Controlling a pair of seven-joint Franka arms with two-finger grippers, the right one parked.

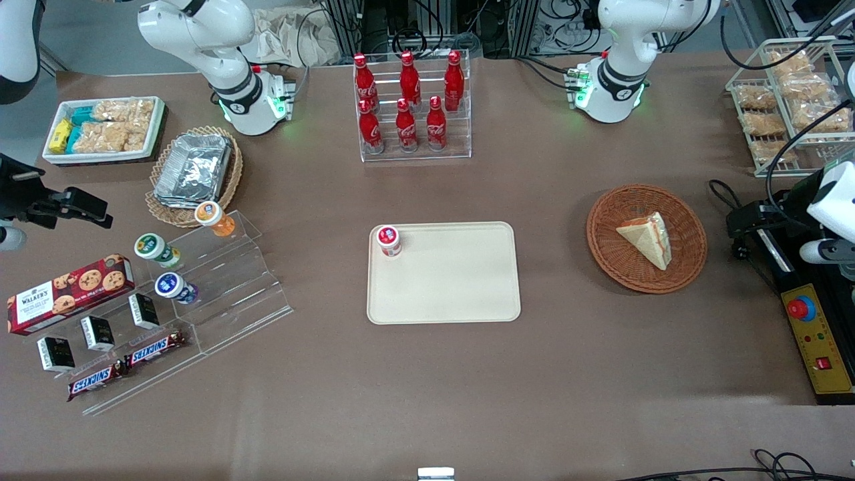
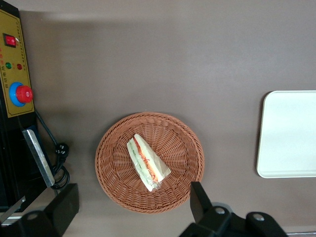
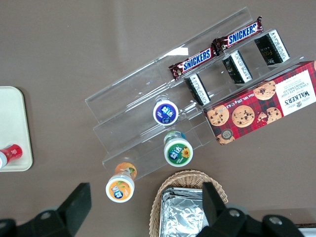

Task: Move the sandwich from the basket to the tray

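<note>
- Evidently the left arm's end effector [image 2: 133, 212] hangs high above the bench, its two fingers [image 2: 201, 200] spread wide with nothing between them; judging from the wrist view, it is parked there to look the scene over before any descent.
- Directly below it, and well apart from the fingers, sits the basket [image 2: 149, 163], a shallow reddish-brown wicker round standing on the bench [image 1: 568, 361] toward the working arm's end.
- Inside the basket lies the sandwich [image 2: 147, 161], a pale wedge resting on its flat side with the red-orange and green filling along one long edge. Lying flat and roughly centred, it offers its two long sides to the fingers, so a straight drop with the opening turned across the wedge looks the likely approach.
- Farther out sideways, toward the parked arm, the beige tray [image 1: 454, 287] lies flat with most of its surface bare.
- One small red-lidded cup [image 1: 389, 240] stands in the tray's corner, so the sandwich would best land in the open middle.
- A yellow control box [image 1: 816, 341] with a red stop button lies beside the basket, away from the tray.
</note>
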